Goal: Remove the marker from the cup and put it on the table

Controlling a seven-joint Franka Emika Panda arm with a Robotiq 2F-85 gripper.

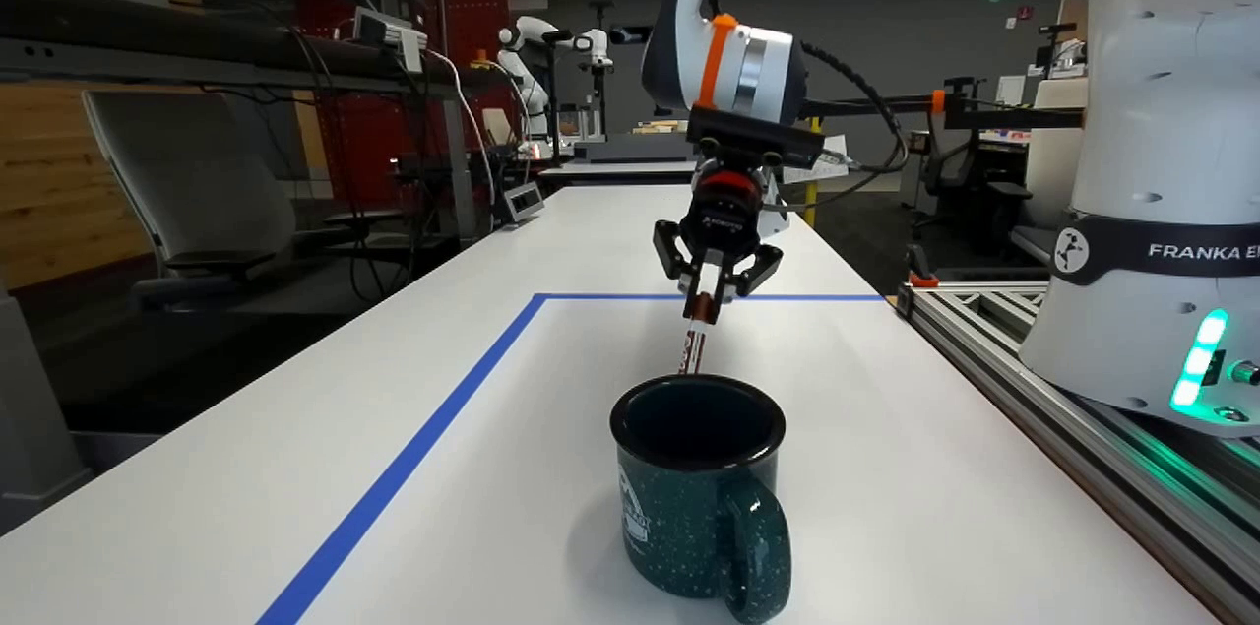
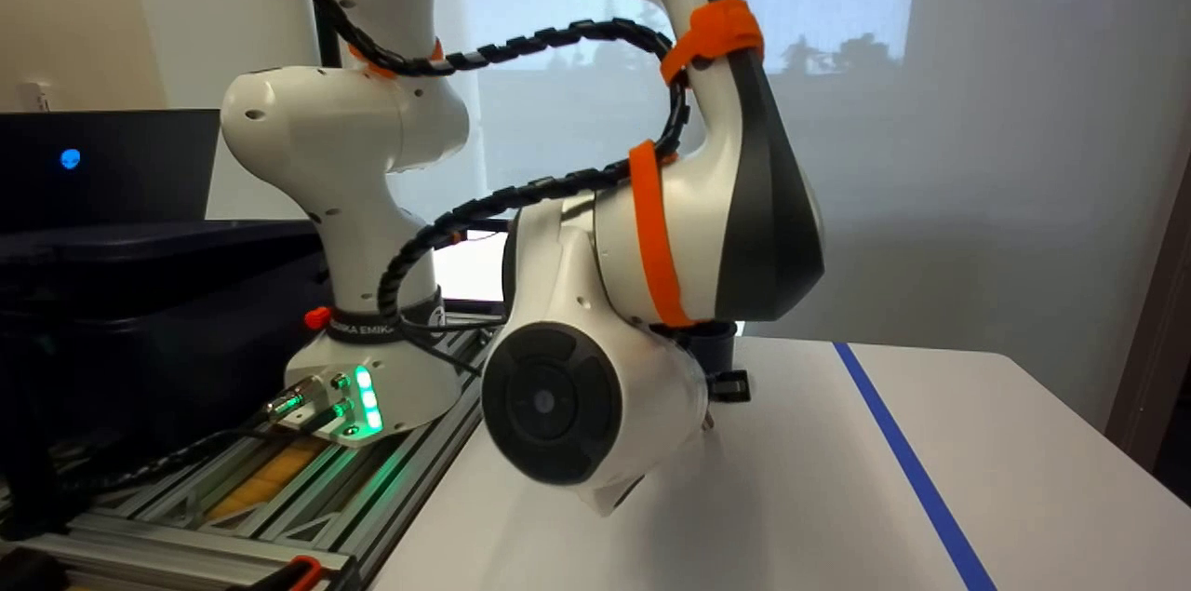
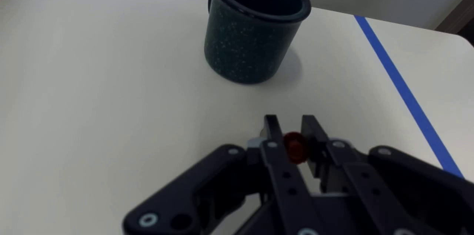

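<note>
The marker (image 1: 692,349) has a red cap and a dark reddish body with pale markings. My gripper (image 1: 703,305) is shut on its capped end, and the cap (image 3: 296,148) shows between the fingers in the wrist view (image 3: 291,122). The marker points down, slightly tilted, outside the cup; the cup's rim hides its lower end in an exterior view, so I cannot tell if it touches the table. The dark green cup (image 1: 679,517) stands upright on the white table (image 1: 472,527), apart from the gripper. It also shows in the wrist view (image 3: 248,46). In an exterior view the arm mostly hides the cup (image 2: 715,347).
Blue tape (image 1: 443,418) marks lines on the table. The robot's base (image 1: 1162,330) stands on a metal rail frame (image 1: 1063,428) along one table side. A small grey device (image 1: 522,202) sits at the opposite edge. A dark bin (image 2: 158,340) stands beside the rail frame.
</note>
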